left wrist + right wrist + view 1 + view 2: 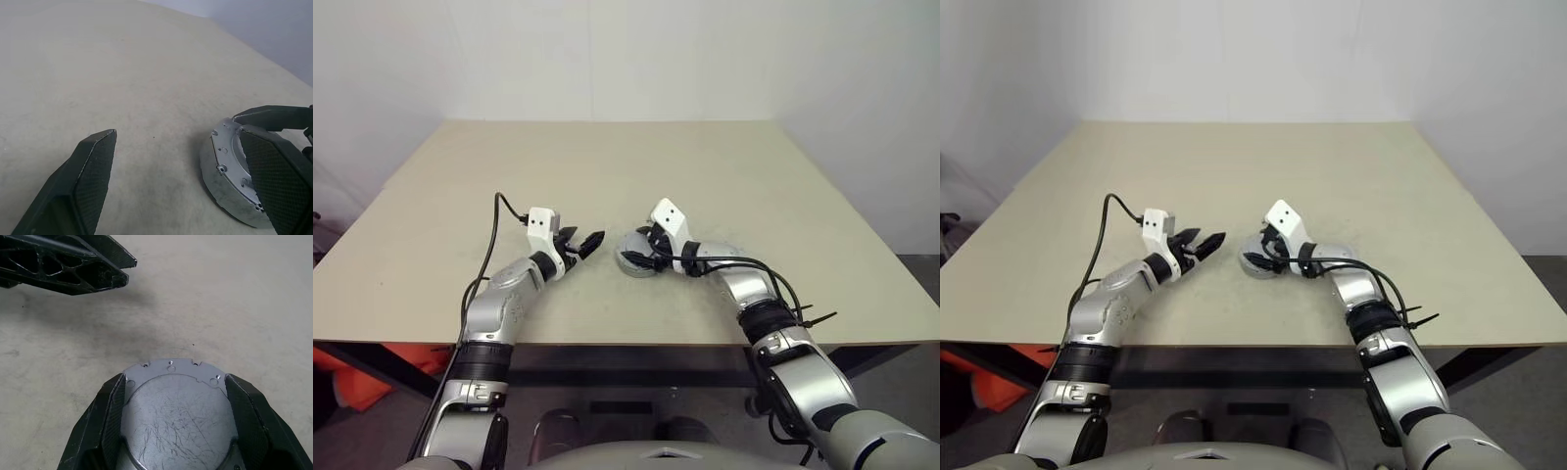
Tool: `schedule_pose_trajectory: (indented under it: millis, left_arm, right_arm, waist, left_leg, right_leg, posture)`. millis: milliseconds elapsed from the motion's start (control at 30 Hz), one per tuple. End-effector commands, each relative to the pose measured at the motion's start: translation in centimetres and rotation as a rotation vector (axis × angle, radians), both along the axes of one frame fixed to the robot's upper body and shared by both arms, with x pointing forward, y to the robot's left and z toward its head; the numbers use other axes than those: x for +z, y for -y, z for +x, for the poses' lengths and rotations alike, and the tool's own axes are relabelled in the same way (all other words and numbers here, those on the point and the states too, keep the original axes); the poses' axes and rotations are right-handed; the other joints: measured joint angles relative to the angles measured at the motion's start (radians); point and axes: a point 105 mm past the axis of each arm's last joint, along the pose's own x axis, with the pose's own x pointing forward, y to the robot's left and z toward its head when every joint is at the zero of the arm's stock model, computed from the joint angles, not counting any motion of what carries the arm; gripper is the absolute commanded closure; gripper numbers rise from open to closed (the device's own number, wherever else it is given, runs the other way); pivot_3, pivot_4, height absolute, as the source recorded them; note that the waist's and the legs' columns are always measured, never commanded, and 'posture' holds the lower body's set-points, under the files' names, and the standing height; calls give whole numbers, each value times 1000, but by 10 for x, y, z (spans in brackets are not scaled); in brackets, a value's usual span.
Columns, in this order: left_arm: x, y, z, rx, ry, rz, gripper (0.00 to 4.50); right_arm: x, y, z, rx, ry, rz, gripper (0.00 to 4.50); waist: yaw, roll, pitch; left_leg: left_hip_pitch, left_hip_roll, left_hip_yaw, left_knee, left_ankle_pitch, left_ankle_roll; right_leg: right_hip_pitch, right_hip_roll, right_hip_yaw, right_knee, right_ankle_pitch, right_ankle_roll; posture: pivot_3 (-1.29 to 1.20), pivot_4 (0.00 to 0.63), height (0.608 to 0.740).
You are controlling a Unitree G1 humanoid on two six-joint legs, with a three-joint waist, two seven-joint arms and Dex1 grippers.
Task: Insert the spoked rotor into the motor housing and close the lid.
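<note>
The right gripper [173,418] is down low over the beige desk [607,166], and its two black fingers [110,423] sit on either side of a round silver-grey assembly, pressed against its rim. From the right wrist view the top of that assembly is the lid [176,416]: smooth, scratched, circular, sitting inside a flange with small screw holes along its edge. That flange belongs to the motor housing [222,169], whose grey side wall and holed rim show clearly in the left wrist view, resting flat on the desk near its front middle. So the lid lies on the housing and the right fingers clasp the pair across their full width. The spoked rotor cannot be made out; whether it sits inside cannot be told.

Over to the left gripper [579,242]: its fingers [85,183] are spread wide with nothing between them. It hovers just above the desk, pointing towards the housing, near it but apart from it, with a strip of bare desk between its fingertips and the housing's rim. In the right wrist view its black latticed fingers show beyond the housing, clear of it. A black cable [494,245] loops up from the left wrist
</note>
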Motion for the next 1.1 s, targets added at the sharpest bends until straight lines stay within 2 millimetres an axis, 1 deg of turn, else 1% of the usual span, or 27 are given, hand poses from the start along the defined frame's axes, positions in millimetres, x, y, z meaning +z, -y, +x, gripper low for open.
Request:
schedule_pose_trajectory:
  millis: [33,100,200,300,333,400,500,733,933,1100]
  left_arm:
    - [15,-2,1,3,61,9,246]
    - [14,-2,1,2,62,15,246]
    - [12,-2,0,0,63,19,246]
    - [12,-2,0,-1,64,22,246]
    - [12,-2,0,-1,65,23,246]
    - [12,-2,0,-3,65,26,246]
    - [11,-2,0,-3,65,29,246]
    - [9,-3,0,0,64,34,246]
    - [8,-4,0,4,62,35,246]
    - [8,-4,0,6,63,36,246]
  right_arm:
    - [-52,16,-20,-40,-214,-67,1384]
    - [-43,16,-17,-42,-201,-28,1384]
    - [-26,12,-15,-22,-166,33,1384]
    - [-13,8,-15,-10,-141,78,1384]
    - [-8,7,-14,-7,-129,94,1384]
    - [-2,5,-14,-2,-113,114,1384]
    - [1,2,-15,2,-97,107,1384]
    - [5,-2,-17,24,-76,108,1384]
    - [2,-3,-20,43,-60,66,1384]
    - [-4,-5,-16,14,-65,44,1384]
  waist:
    - [-6,1,0]
    - [-11,0,0]
    - [-11,-1,0]
    - [-12,0,0]
    - [-12,0,0]
    - [-12,0,0]
    - [-13,0,0]
    - [-12,1,1]
    - [-12,1,2]
    - [-13,1,2]
  left_leg:
    - [-1,0,-2,-1,0,0]
    - [-3,0,-4,-3,0,0]
    - [-4,-1,-3,-3,0,0]
    - [-8,0,-2,-5,-1,1]
    - [-10,0,2,-5,-1,1]
    - [-14,1,3,-5,-2,0]
    - [-19,1,4,-5,-3,1]
    - [-18,1,5,-5,-3,1]
    - [-19,1,5,-5,-3,1]
    - [-18,1,5,-5,-3,1]
  right_leg:
    - [1,0,-1,-3,0,0]
    - [1,0,-1,-8,0,0]
    - [2,0,0,-8,0,0]
    - [-2,0,-1,-8,1,-1]
    - [-4,1,-1,-7,5,-8]
    - [-7,2,-2,-7,5,-9]
    - [-12,2,-2,-7,5,-9]
    - [-12,1,-2,-7,5,-9]
    - [-12,1,-2,-7,5,-9]
    - [-12,1,-2,-7,5,-9]
  posture:
    - [0,0,740]
    - [0,0,740]
    - [0,0,740]
    - [0,0,740]
    - [0,0,740]
    - [0,0,740]
    - [0,0,740]
    - [0,0,740]
    - [0,0,740]
    - [0,0,740]
